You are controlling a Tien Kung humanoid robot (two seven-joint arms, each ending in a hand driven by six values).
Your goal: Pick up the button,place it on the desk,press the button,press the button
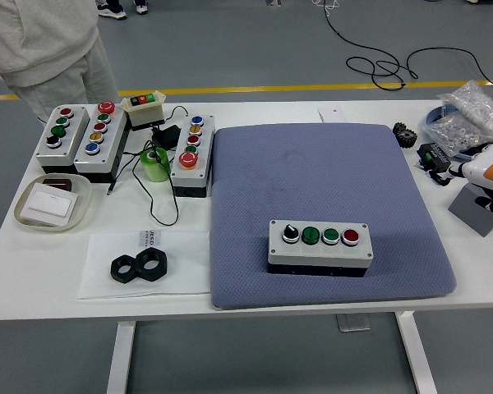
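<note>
A grey button box (320,245) lies on the blue-grey mat (329,172), near its front edge. It carries a black knob, two green buttons and a red button (350,237) at its right end. My right hand (486,174) shows as a white and orange part at the right edge of the picture, well away from the box; its black fingers are in sight. My left arm is not in view.
Several other button boxes (76,138) (191,153) stand at the back left, with a green tape roll (154,163), cables, a white tray (52,202) and two black nuts (138,266). A person (45,49) stands at the far left. Bags and small parts (468,115) lie at the right.
</note>
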